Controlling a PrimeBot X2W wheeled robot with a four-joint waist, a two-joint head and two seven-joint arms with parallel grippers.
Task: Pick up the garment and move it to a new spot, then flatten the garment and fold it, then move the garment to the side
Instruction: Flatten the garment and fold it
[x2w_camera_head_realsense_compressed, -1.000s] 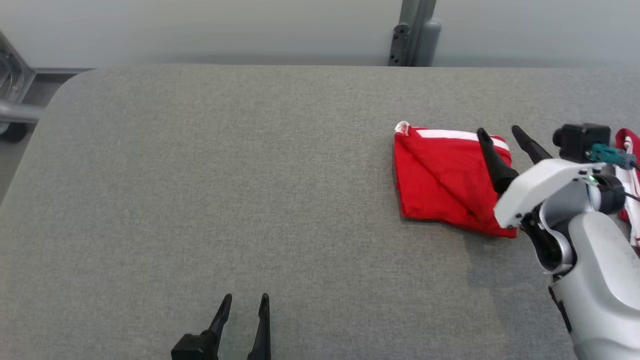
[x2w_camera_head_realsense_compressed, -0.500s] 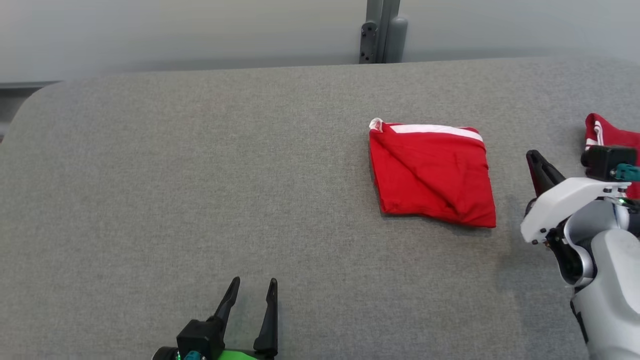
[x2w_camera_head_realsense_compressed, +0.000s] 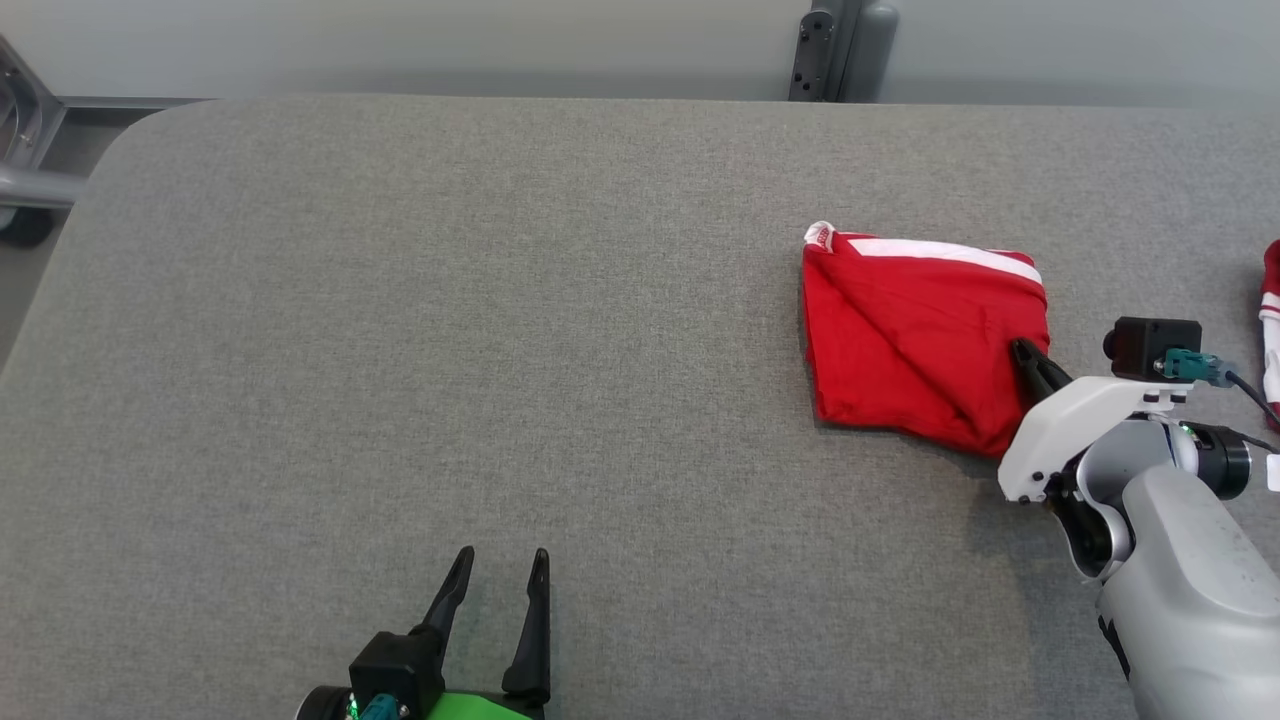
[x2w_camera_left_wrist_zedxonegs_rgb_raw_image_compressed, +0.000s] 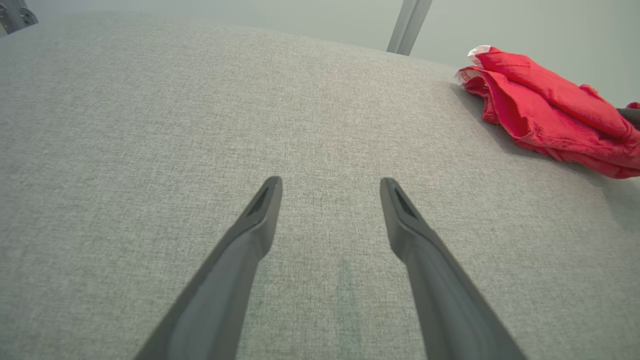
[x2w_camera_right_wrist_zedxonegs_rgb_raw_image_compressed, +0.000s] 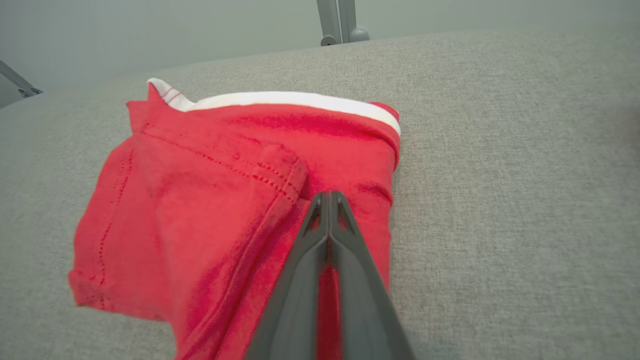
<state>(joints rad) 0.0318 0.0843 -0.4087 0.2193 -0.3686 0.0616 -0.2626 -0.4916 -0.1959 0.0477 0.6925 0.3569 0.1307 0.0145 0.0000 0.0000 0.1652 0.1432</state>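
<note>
Now: 1 folded garment (x2w_camera_head_realsense_compressed: 920, 340); L pincer (x2w_camera_head_realsense_compressed: 503, 555) wide, R pincer (x2w_camera_head_realsense_compressed: 1022, 350) closed over it.

We see soft, even, bright light with no glare on the grey table (x2w_camera_head_realsense_compressed: 400, 350), and the folded red garment (x2w_camera_head_realsense_compressed: 920, 340) throws only a thin, faint shadow along its near edge. Our head view is sharp. Both wrist views bow the table towards their edges, and the dark fingers (x2w_camera_left_wrist_zedxonegs_rgb_raw_image_compressed: 232, 260) nearest the lens look slightly soft.
</note>
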